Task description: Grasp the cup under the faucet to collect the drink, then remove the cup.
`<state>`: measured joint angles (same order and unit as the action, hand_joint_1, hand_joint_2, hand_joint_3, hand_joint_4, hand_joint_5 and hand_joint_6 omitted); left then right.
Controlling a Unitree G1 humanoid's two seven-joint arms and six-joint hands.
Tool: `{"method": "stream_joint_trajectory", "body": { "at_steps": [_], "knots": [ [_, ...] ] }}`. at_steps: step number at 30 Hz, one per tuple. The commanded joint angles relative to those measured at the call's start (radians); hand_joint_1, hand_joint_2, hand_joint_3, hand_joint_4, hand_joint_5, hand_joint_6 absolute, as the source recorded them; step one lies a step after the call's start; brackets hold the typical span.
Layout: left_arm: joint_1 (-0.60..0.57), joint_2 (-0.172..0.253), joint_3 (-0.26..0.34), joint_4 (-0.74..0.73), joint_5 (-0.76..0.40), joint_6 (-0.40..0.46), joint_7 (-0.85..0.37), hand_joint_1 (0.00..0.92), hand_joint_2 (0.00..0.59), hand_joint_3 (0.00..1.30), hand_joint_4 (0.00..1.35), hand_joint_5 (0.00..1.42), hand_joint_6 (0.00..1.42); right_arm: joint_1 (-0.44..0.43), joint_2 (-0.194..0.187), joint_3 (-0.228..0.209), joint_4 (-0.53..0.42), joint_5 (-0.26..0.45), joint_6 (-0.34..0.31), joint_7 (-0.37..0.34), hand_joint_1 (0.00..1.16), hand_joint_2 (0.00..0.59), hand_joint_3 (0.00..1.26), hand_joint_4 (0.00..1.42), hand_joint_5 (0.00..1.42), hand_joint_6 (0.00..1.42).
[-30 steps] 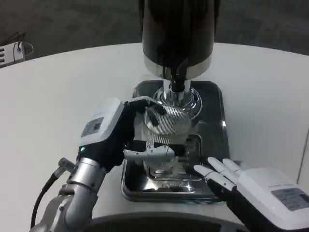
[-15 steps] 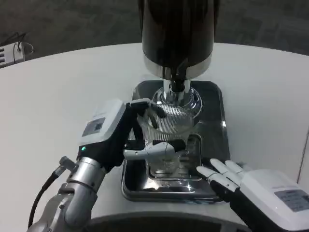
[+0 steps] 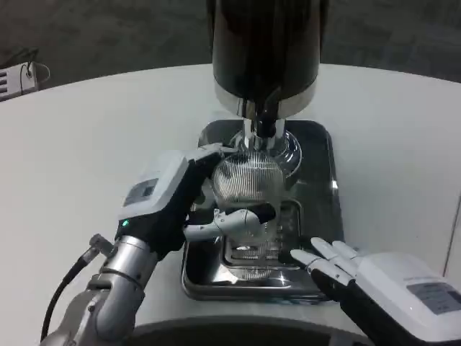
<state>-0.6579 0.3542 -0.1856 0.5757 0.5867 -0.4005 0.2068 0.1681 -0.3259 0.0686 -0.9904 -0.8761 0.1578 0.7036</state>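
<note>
Nearest the camera, the right hand (image 3: 374,277) hovers above the front right corner of the steel drip tray (image 3: 320,155), fingers extended side by side and slightly apart, holding nothing. Beyond it, to the left, the left hand (image 3: 169,198) is opening round the ribbed clear cup (image 3: 248,184), with fingers at its near and far sides. The cup is over the middle of the tray and tilted, so that its long axis leans away from vertical; which end faces the camera cannot be told. Farther on stands the faucet (image 3: 265,128), a short dark spout under the dispenser (image 3: 265,50), whose dark body rises on a chrome base at the back of the tray. The tray sits on the white table (image 3: 86,137).

Deciding relation: the cup lies just in front of and below the spout, not squarely under it, and the left hand is the nearer and is opening round it. Judgement: the next move calls for righting the cup and carrying it a little away from the robot, until its mouth sits beneath the spout
</note>
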Motion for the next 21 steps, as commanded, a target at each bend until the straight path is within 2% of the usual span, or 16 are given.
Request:
{"method": "stream_joint_trajectory", "body": {
  "at_steps": [1,5,11,21],
  "knots": [
    [-0.017,0.012,-0.021,0.019,-0.025,0.016,-0.076,0.131,0.018,0.16,0.04,0.24,0.51,-0.002,-0.003,0.007,0.006,0.011,0.004,0.013,0.53,0.437,0.11,0.00,0.01,0.04],
    [-0.008,0.015,-0.019,-0.003,-0.045,0.013,-0.097,0.122,0.017,0.10,0.00,0.21,0.47,-0.004,-0.001,0.012,0.009,0.011,0.010,0.019,0.53,0.437,0.11,0.00,0.01,0.05],
    [0.035,0.029,0.003,-0.074,-0.075,0.011,-0.113,0.111,0.023,0.09,0.00,0.19,0.47,-0.003,0.000,0.018,0.010,0.009,0.016,0.018,0.53,0.437,0.11,0.00,0.01,0.05],
    [0.202,0.088,0.101,-0.346,-0.149,0.054,-0.167,0.095,0.026,0.12,0.02,0.21,0.45,-0.013,0.001,0.024,0.026,0.015,0.025,0.014,0.53,0.438,0.12,0.00,0.02,0.05]
  ]
}}
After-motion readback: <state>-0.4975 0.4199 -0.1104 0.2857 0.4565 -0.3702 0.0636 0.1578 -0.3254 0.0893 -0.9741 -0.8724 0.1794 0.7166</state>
